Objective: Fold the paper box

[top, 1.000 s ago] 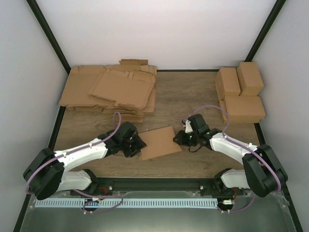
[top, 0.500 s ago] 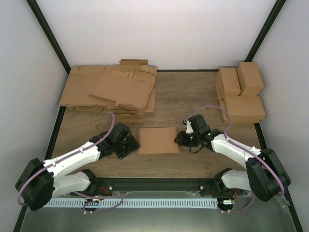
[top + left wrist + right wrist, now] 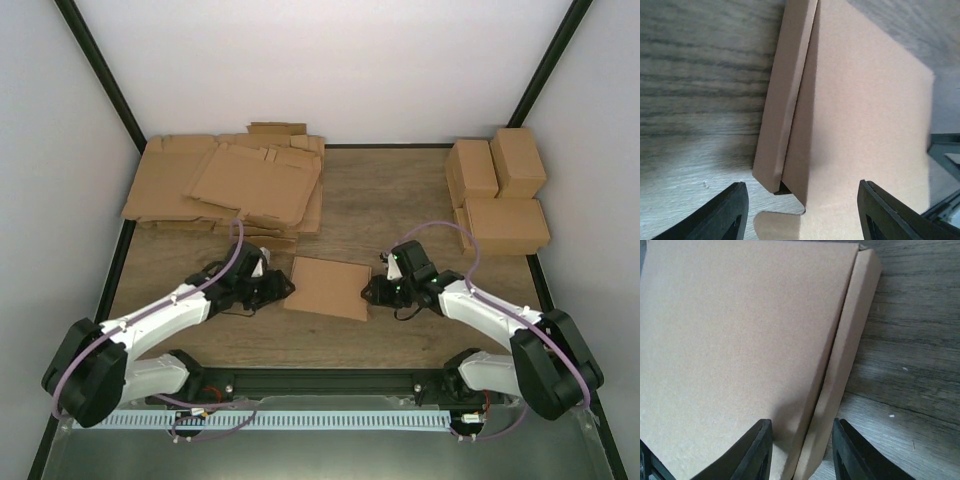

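The paper box (image 3: 325, 287) lies flattened on the wooden table between both arms, a plain brown panel with a narrow creased flap along each side. My left gripper (image 3: 280, 288) is at its left edge and stands open. In the left wrist view the box (image 3: 860, 125) has its near corner and side flap between the wide-spread fingers of the left gripper (image 3: 802, 215). My right gripper (image 3: 372, 293) is at the right edge. In the right wrist view the right gripper (image 3: 802, 450) straddles the side flap of the box (image 3: 740, 340), open with a small gap.
A pile of wide flat cardboard sheets (image 3: 230, 185) covers the back left of the table. Three folded boxes (image 3: 500, 195) stand at the back right. The black base rail (image 3: 320, 380) runs along the near edge.
The box turned slightly clockwise. The left gripper opened wider and came to the box's left edge. The right gripper's jaws widened.
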`<state>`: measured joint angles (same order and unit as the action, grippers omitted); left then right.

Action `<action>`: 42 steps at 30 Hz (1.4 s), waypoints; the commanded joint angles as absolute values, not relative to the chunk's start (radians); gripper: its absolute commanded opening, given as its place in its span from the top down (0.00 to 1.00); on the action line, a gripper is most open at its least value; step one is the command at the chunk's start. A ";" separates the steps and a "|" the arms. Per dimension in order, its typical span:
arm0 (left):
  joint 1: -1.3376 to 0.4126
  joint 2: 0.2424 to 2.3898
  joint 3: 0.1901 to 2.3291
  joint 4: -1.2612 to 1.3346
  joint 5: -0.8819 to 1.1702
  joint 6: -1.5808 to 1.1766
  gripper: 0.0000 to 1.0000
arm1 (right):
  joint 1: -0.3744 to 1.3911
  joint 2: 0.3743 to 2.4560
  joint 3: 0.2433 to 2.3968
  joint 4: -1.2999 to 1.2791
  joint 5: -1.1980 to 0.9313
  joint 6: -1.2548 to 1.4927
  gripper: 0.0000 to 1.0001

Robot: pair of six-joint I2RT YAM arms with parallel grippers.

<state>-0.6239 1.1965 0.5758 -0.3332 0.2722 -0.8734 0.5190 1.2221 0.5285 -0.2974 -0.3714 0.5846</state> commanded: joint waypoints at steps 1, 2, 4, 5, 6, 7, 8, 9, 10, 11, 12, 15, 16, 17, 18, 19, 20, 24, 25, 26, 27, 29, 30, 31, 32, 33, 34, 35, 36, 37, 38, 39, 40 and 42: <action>-0.599 1.148 0.549 -0.229 0.313 -0.802 0.37 | 0.526 1.209 0.509 -0.297 -0.365 0.593 0.65; -0.590 1.153 0.545 -0.223 0.318 -0.798 0.37 | 0.526 1.214 0.504 -0.292 -0.365 0.594 0.65; -0.577 1.182 0.549 -0.215 0.326 -0.782 0.38 | 0.526 1.225 0.488 -0.274 -0.369 0.599 0.65; -0.574 1.201 0.555 -0.212 0.329 -0.768 0.39 | 0.526 1.231 0.482 -0.266 -0.375 0.601 0.65; -0.572 1.222 0.563 -0.209 0.330 -0.748 0.41 | 0.526 1.235 0.477 -0.258 -0.379 0.603 0.65; -0.572 1.242 0.570 -0.206 0.323 -0.722 0.42 | 0.526 1.238 0.474 -0.250 -0.381 0.604 0.65; -0.571 1.258 0.576 -0.206 0.310 -0.706 0.43 | 0.526 1.240 0.470 -0.245 -0.383 0.606 0.65; -0.570 1.272 0.584 -0.209 0.294 -0.678 0.44 | 0.526 1.243 0.467 -0.240 -0.381 0.608 0.65; -0.566 1.286 0.588 -0.206 0.290 -0.656 0.45 | 0.526 1.247 0.465 -0.235 -0.380 0.609 0.65; -0.566 1.300 0.590 -0.198 0.292 -0.637 0.46 | 0.526 1.251 0.463 -0.231 -0.377 0.608 0.65; -0.565 1.314 0.593 -0.191 0.295 -0.625 0.46 | 0.526 1.257 0.460 -0.226 -0.375 0.609 0.65; -0.564 1.372 0.599 -0.170 0.323 -0.593 0.48 | 0.526 1.278 0.451 -0.213 -0.370 0.609 0.66; -0.564 1.389 0.602 -0.168 0.329 -0.584 0.49 | 0.526 1.282 0.448 -0.210 -0.370 0.609 0.66; -0.565 1.400 0.604 -0.166 0.334 -0.579 0.50 | 0.526 1.285 0.446 -0.207 -0.372 0.609 0.66; -0.564 1.404 0.602 -0.160 0.340 -0.574 0.51 | 0.526 1.285 0.444 -0.203 -0.374 0.609 0.66; -0.564 1.405 0.598 -0.154 0.343 -0.571 0.52 | 0.526 1.284 0.444 -0.202 -0.374 0.608 0.66; -0.564 1.405 0.594 -0.152 0.340 -0.570 0.52 | 0.527 1.282 0.445 -0.202 -0.373 0.607 0.66; -0.564 1.446 0.590 -0.177 0.303 -0.560 0.64 | 0.526 1.280 0.453 -0.209 -0.359 0.599 0.66; -0.564 1.464 0.591 -0.178 0.305 -0.556 0.68 | 0.527 1.280 0.455 -0.211 -0.358 0.597 0.67; -0.565 1.483 0.590 -0.181 0.305 -0.555 0.70 | 0.526 1.281 0.458 -0.212 -0.354 0.595 0.68; -0.565 1.501 0.590 -0.180 0.312 -0.549 0.72 | 0.526 1.282 0.461 -0.213 -0.350 0.592 0.68; -0.564 1.521 0.590 -0.181 0.324 -0.538 0.74 | 0.526 1.286 0.463 -0.214 -0.342 0.586 0.69; -0.564 1.522 0.591 -0.183 0.327 -0.535 0.74 | 0.526 1.288 0.464 -0.214 -0.340 0.583 0.69; -0.566 1.515 0.591 -0.186 0.328 -0.533 0.74 | 0.526 1.287 0.465 -0.214 -0.339 0.580 0.70; -0.568 1.503 0.591 -0.188 0.328 -0.532 0.74 | 0.526 1.286 0.466 -0.211 -0.340 0.577 0.70; -0.569 1.488 0.593 -0.192 0.328 -0.531 0.74 | 0.526 1.286 0.467 -0.208 -0.342 0.573 0.69; -0.570 1.473 0.595 -0.198 0.331 -0.531 0.74 | 0.526 1.287 0.469 -0.204 -0.344 0.568 0.70; -0.572 1.457 0.597 -0.207 0.335 -0.532 0.74 | 0.526 1.288 0.472 -0.200 -0.348 0.561 0.70; -0.573 1.442 0.599 -0.217 0.337 -0.535 0.74 | 0.526 1.291 0.477 -0.194 -0.358 0.548 0.69; -0.577 1.425 0.599 -0.225 0.340 -0.542 0.74 | 0.526 1.296 0.484 -0.191 -0.361 0.533 0.69; -0.581 1.409 0.594 -0.230 0.346 -0.551 0.74 | 0.526 1.305 0.493 -0.192 -0.354 0.520 0.70; -0.586 1.392 0.588 -0.233 0.349 -0.564 0.74 | 0.526 1.316 0.504 -0.192 -0.346 0.505 0.69; -0.592 1.375 0.577 -0.234 0.346 -0.581 0.74 | 0.526 1.329 0.513 -0.189 -0.341 0.494 0.69; -0.601 1.331 0.551 -0.228 0.334 -0.624 0.73 | 0.526 1.363 0.538 -0.190 -0.329 0.477 0.69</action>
<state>-0.5789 1.4014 0.5957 -0.1959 0.3454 -0.5716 0.5186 1.2984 0.4896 -0.1722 -0.3889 0.5419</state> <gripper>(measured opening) 0.264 0.306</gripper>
